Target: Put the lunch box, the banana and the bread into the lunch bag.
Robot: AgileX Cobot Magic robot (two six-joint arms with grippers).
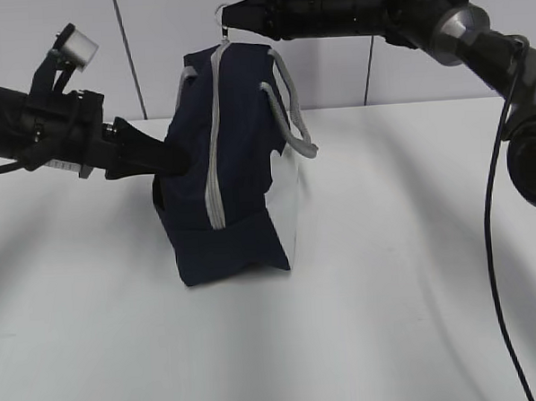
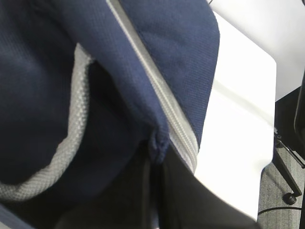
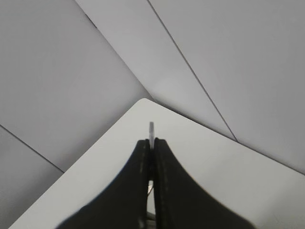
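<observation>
The navy lunch bag (image 1: pixel 239 166) stands on end on the white table, its grey zipper (image 1: pixel 214 158) running up the near face. My left gripper (image 1: pixel 171 161) is shut on a fold of the bag's navy fabric (image 2: pixel 157 148) at its left side, next to the zipper (image 2: pixel 164 102). My right gripper (image 1: pixel 229 18) is above the bag's top, shut on the thin metal ring pull (image 3: pixel 151 129) of the zipper. The lunch box, the banana and the bread are out of view.
The bag's grey handles (image 1: pixel 290 109) hang at its right side above the white side panel (image 1: pixel 288 208). The white table (image 1: pixel 390 293) spreads around the bag. A panelled wall (image 1: pixel 378 69) stands behind. The table's edge and a floor cable (image 2: pixel 286 195) show in the left wrist view.
</observation>
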